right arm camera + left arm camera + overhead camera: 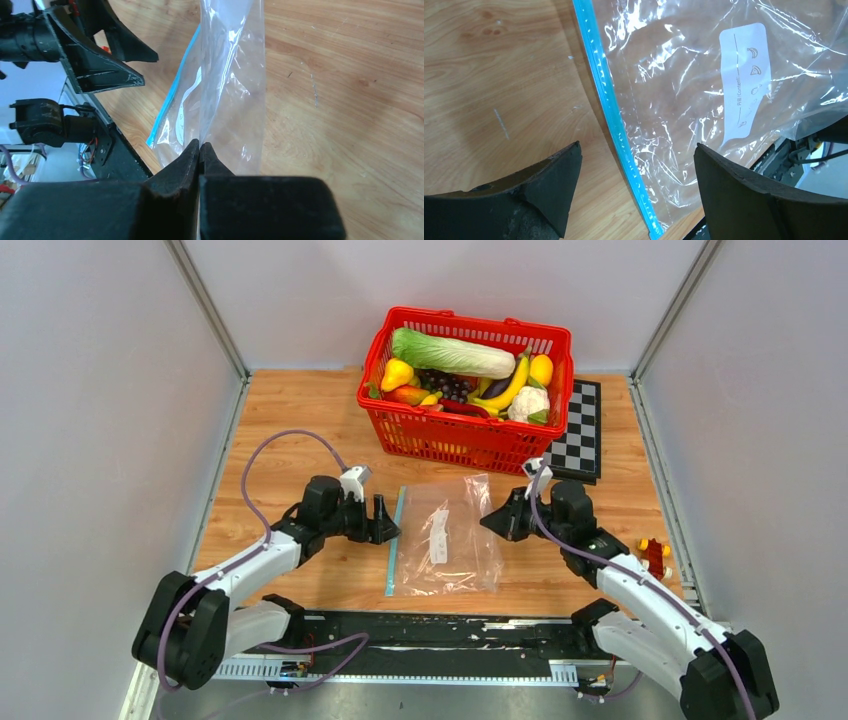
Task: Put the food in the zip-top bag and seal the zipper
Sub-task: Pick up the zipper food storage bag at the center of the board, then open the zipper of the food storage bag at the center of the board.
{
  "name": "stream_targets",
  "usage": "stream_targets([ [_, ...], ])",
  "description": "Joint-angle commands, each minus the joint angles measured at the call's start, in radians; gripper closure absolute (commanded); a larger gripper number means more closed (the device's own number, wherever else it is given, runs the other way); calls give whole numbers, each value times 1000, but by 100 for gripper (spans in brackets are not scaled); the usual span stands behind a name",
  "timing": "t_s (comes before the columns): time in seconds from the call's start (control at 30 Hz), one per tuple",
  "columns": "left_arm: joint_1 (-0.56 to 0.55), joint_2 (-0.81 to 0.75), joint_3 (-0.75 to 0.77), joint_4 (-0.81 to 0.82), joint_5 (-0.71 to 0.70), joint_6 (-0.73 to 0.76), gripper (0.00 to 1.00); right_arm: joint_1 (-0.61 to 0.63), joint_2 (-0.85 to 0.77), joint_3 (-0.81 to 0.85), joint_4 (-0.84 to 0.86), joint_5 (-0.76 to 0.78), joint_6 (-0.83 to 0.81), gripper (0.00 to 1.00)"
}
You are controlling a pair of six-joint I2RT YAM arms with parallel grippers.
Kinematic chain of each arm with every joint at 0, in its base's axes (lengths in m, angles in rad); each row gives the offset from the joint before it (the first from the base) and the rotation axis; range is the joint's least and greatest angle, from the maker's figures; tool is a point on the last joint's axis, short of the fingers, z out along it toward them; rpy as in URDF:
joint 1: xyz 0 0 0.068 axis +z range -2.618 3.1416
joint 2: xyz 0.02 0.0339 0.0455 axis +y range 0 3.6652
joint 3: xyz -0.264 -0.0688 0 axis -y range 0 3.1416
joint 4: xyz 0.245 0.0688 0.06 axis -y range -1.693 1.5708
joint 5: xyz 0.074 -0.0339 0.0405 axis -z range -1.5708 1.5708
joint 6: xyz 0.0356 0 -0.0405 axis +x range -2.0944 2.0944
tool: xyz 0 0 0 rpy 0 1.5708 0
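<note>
The left fingers (386, 521) stand wide apart, holding nothing, just beside the zipper (396, 530); the right fingers (200, 152) are pinched tight on the right edge of the zip-top bag (450, 540) (the plastic rises crinkled from between them); the bag otherwise lies at the middle of the counter (290, 430), toward its near edge, zipper on the left; the food (508, 388) sits in the red basket (440, 440) at the far edge; a small red-and-yellow piece (653, 555) lies by the right edge.

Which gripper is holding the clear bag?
The right gripper, jaws shut on the clear crinkly zip-top bag; the left gripper is open over the teal zipper strip.
</note>
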Motion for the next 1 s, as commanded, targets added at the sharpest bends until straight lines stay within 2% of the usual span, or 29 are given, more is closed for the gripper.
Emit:
stream_targets([
  [0.0, -4, -6, -44, 119, 62, -30, 10, -38, -55, -34, 177, -124, 34, 100],
  [0.23, -4, 85, -115, 352, 115, -107, 9, -129, -108, -80, 281, -224, 123, 100],
  [0.43, -4, 280, -147, 729, 220, -214, 10, -146, -109, -81, 284, -253, 137, 100],
  [0.6, -4, 437, -173, 1029, 284, -325, 15, -148, -110, -76, 284, -259, 148, 100],
  [0.83, -4, 632, -210, 1368, 322, -464, 23, -153, -113, -86, 333, -290, 176, 100],
  [0.9, -4, 661, -233, 1468, 314, -511, 22, -153, -123, -98, 397, -313, 207, 100],
  [0.97, -4, 675, -243, 1504, 312, -534, 21, -154, -141, -110, 452, -333, 236, 100],
])
